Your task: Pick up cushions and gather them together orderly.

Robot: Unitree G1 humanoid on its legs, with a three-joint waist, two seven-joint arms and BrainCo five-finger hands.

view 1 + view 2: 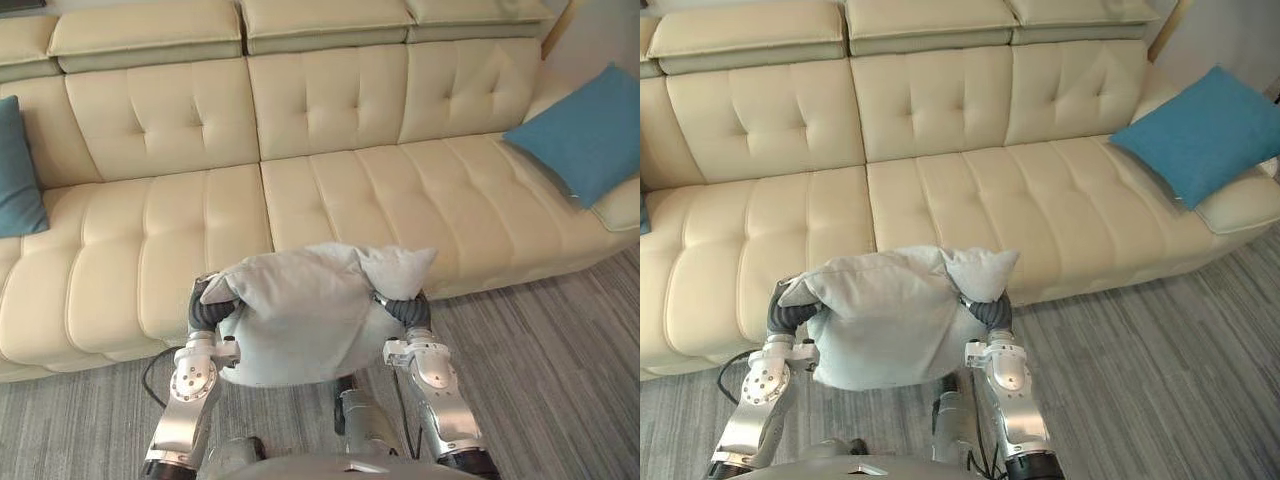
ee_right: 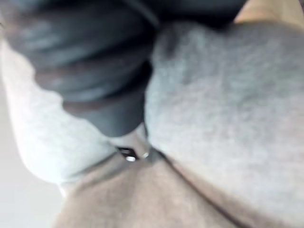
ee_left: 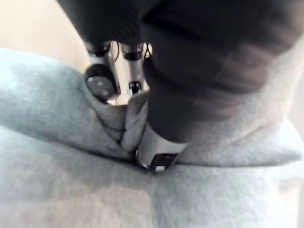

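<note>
Left eye view: a grey cushion (image 1: 300, 320) is being held up between the left hand (image 1: 207, 312) and the right hand (image 1: 405, 310), low in the middle of the scene. It is being carried above the grey striped floor (image 1: 560, 370), just in front of the front edge of the cream sofa (image 1: 400, 200). The cushion is being gripped at its two sides, with its upper corners flopping over the dark covers of both hands. In the left wrist view, a fold of the grey fabric is being pinched by the left hand, whose fingers (image 3: 100, 83) and thumb are being curled tight into the bunched cloth. In the right wrist view, the right hand is being pressed against the cushion's side with fabric wrapped about its dark cover; whether it is clamped or spread cannot be told. On the sofa, a right blue cushion (image 1: 590, 130) is being propped, tilted, against the armrest at the far right end. A left blue cushion (image 1: 18, 170) is being leaned against the backrest at the far left end. Both are lying well apart from the grey cushion.
</note>
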